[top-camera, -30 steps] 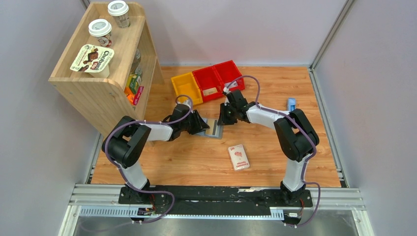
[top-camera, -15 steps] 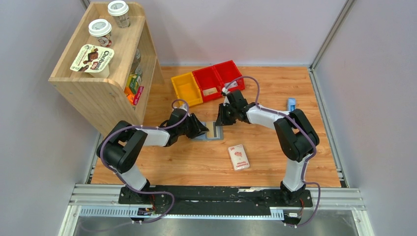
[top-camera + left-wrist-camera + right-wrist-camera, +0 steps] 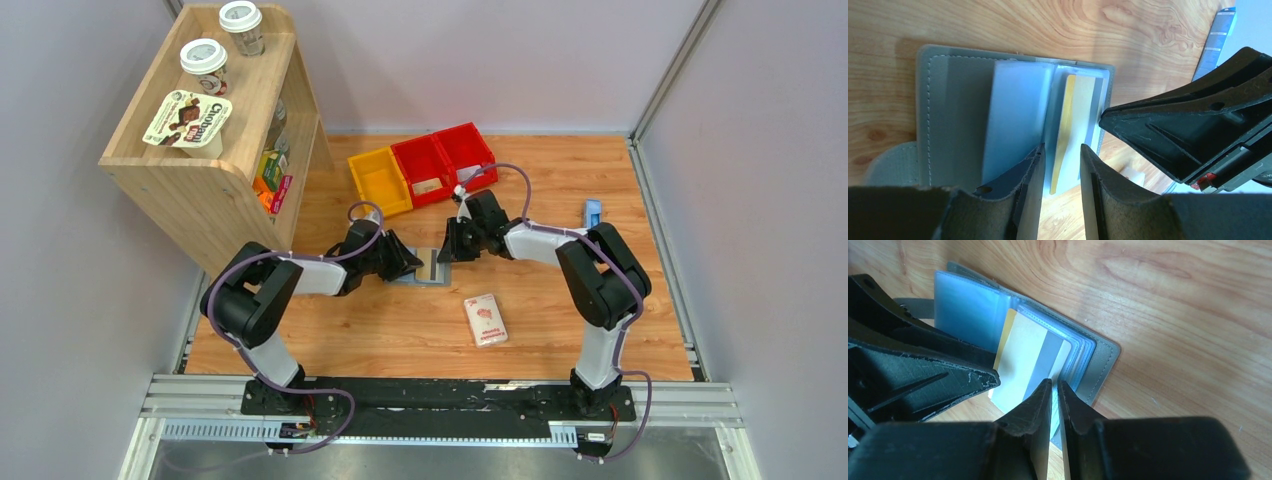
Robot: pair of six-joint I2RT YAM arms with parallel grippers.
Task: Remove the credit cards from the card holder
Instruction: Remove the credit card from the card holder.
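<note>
Nothing is out yet: one tan credit card [image 3: 1023, 357] pokes from the open grey bifold card holder [image 3: 938, 115]. The left gripper [image 3: 1062, 150] has its jaws apart. The right gripper [image 3: 1054, 385] has its jaws nearly together at the card, grip unclear.

Arms [image 3: 320, 272]: black joints, white links, purple cables [image 3: 497, 166] (black fingers [image 3: 1038, 405] scuffed).

I'm looking down at a wooden table [image 3: 400, 330]. The grey card holder [image 3: 428, 268] lies open at its middle, with a white-and-pink packet [image 3: 486, 320] nearer and to the right. A yellow bin [image 3: 381, 185] and red bins [image 3: 465, 148] sit at the far edge, and a small blue object [image 3: 592, 212] lies far right. A wooden shelf unit [image 3: 190, 190] stands on the left.
</note>
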